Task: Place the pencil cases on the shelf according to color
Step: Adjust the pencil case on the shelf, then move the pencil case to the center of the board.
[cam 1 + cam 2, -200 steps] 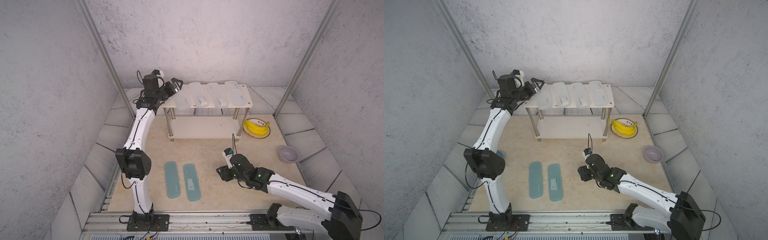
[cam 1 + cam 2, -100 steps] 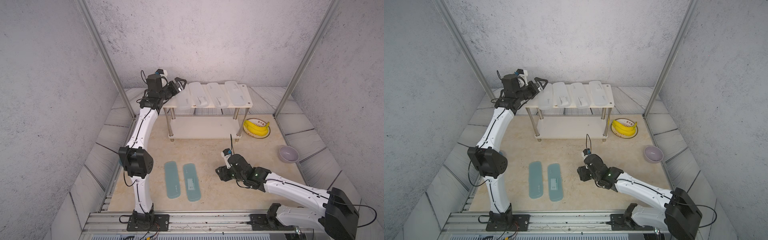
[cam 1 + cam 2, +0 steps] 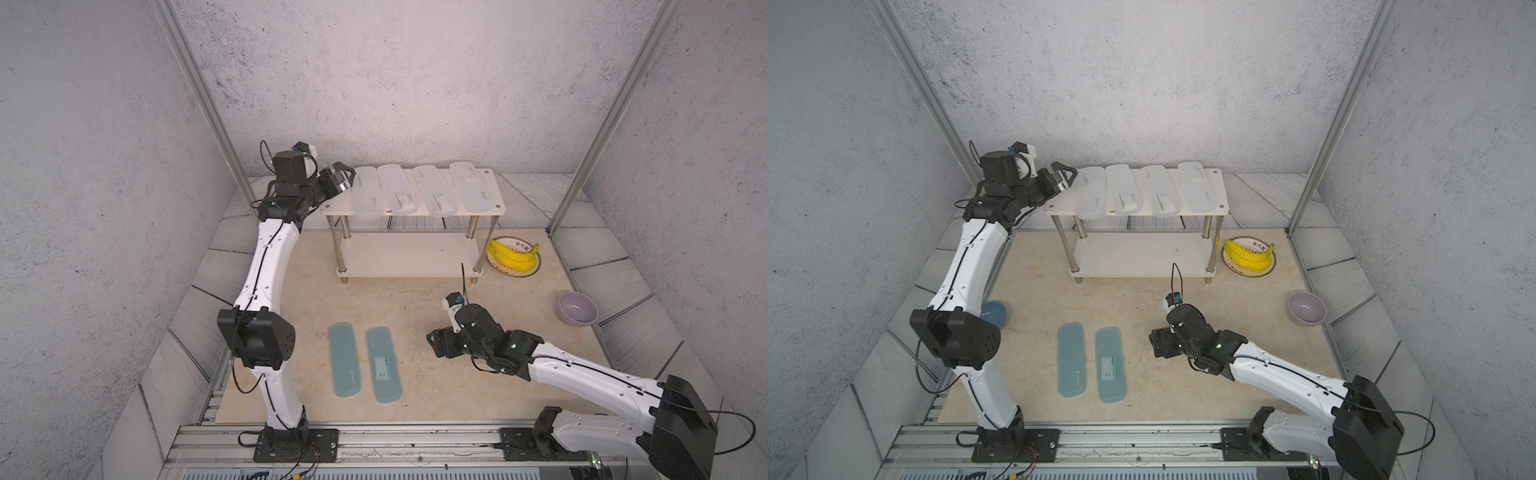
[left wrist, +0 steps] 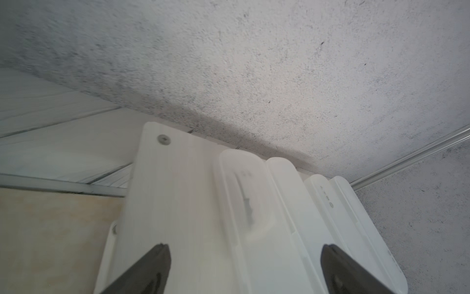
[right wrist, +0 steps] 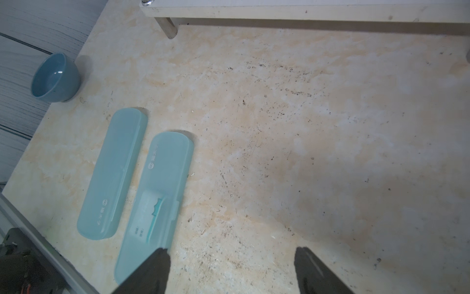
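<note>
Roughly two-thirds done: four frosted white pencil cases side by side on the shelf's top board, two teal pencil cases flat on the table awaiting the bare lower board, left pincer and right pincer both wide, empty.

A plain teal case and a labelled teal case lie just beside each other on the beige table. A blue bowl stands farther left, the shelf far behind. The right gripper is spread wide and holds nothing.
</note>
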Controlling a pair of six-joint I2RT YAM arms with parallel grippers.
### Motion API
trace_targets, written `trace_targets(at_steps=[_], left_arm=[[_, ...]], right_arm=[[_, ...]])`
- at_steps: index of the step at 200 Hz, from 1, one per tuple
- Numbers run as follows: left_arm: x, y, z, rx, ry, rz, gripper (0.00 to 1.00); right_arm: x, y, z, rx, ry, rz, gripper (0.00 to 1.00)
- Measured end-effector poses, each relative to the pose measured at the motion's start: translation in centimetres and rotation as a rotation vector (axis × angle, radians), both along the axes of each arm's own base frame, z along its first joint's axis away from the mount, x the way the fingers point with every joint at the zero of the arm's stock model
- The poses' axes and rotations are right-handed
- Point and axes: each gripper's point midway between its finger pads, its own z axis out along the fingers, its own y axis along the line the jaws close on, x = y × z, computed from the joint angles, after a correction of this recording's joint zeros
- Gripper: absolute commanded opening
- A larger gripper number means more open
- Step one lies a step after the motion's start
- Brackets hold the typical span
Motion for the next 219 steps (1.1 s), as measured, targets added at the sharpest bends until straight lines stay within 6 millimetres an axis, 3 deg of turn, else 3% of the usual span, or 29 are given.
trace_targets(at_steps=[23, 49, 67, 89, 116, 149, 172, 219], left_arm=[[-3.8, 3.4, 1.6, 0.055, -0.041, 0.073, 0.98], [-8.7, 4.2, 1.9, 0.099, -0.071, 0.095, 0.99], [-11.5, 4.5, -0.3, 0.117, -0.055, 0.108, 0.99], [-14.1, 4.8, -5.7, 0.125, 0.032, 0.119, 0.99], [-15.5, 4.9, -12.6, 0.126, 0.183, 0.119, 0.99], [-17.1, 4.8, -18.1, 0.118, 0.317, 0.112, 0.99], [-18.4, 5.5, -19.8, 0.142, 0.358, 0.144, 0.99], [-18.2, 7.2, -19.8, 0.184, 0.359, 0.224, 0.98]], right_arm=[[0.4, 0.1, 0.1, -0.020, -0.001, -0.012, 0.88], [0.8, 0.6, -0.4, -0.046, 0.022, -0.014, 0.88], [0.7, 1.3, -1.3, -0.066, 0.051, -0.013, 0.88], [-0.1, 2.4, -2.9, -0.097, 0.097, 0.004, 0.88], [-1.3, 4.0, -5.3, -0.159, 0.161, 0.028, 0.90], [-2.3, 7.2, -7.6, -0.270, 0.212, 0.074, 0.92], [-3.3, 9.9, -8.3, -0.338, 0.218, 0.119, 0.95], [-5.7, 13.2, -8.2, -0.413, 0.208, 0.193, 0.97]])
